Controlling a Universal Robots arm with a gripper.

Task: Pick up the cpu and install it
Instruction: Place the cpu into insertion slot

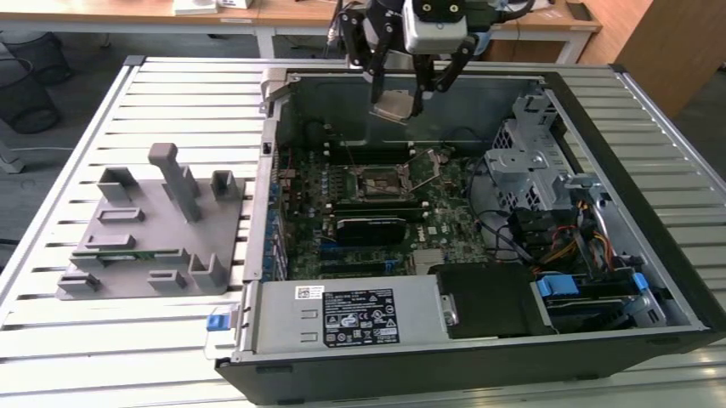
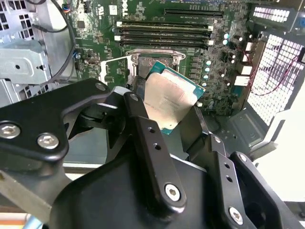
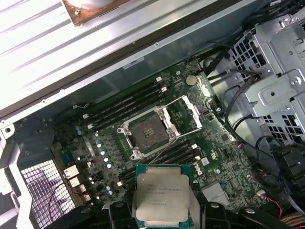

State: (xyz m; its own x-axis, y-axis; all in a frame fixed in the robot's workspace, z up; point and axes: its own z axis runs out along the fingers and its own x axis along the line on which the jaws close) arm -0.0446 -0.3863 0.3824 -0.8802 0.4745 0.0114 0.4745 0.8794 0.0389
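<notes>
My gripper [image 1: 395,104] is shut on the cpu [image 1: 393,105], a small flat square chip with a pale silver top, and holds it in the air above the far part of the open computer case. In the second wrist view the cpu [image 2: 169,98] [image 3: 162,198] sits tilted between the black fingers [image 2: 143,138]. The dark square socket [image 1: 380,179] with its metal frame swung open lies on the green motherboard below and nearer than the chip; the first wrist view shows the socket [image 3: 148,132] empty.
The black computer case [image 1: 477,348] lies open on a slatted metal table [image 1: 170,93]. A grey plastic holder [image 1: 159,229] stands at the exterior view's left. Memory slots [image 2: 164,33], a metal drive cage [image 1: 528,157] and cables [image 1: 567,238] surround the socket.
</notes>
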